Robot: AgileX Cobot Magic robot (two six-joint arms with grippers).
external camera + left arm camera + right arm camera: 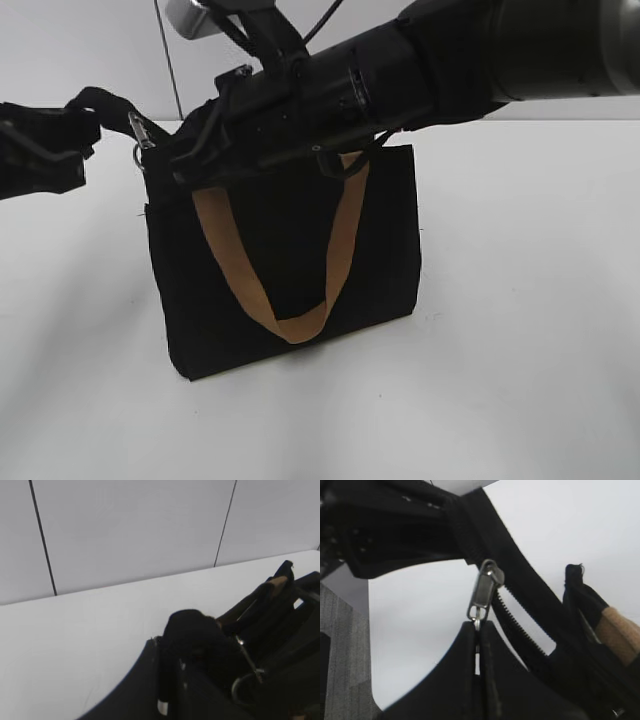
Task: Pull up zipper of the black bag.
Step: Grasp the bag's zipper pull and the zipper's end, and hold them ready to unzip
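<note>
The black bag [290,260] stands upright on the white table, one tan strap handle [340,240] hanging down its front. My left gripper [80,125] is shut on a black fabric end at the bag's top left corner, which also shows in the left wrist view [190,630]. My right arm reaches across from the upper right to the bag's top rim. My right gripper [478,630] is shut on the zipper's silver pull tab [482,592]. The zipper teeth [520,630] behind the slider lie apart. In the exterior view the right fingertips and the tab are hidden behind the arm.
A silver metal ring with a clasp [140,148] hangs at the bag's top left corner, close to the left gripper; it also shows in the left wrist view [245,685]. A grey panelled wall [125,530] stands behind the table [520,300].
</note>
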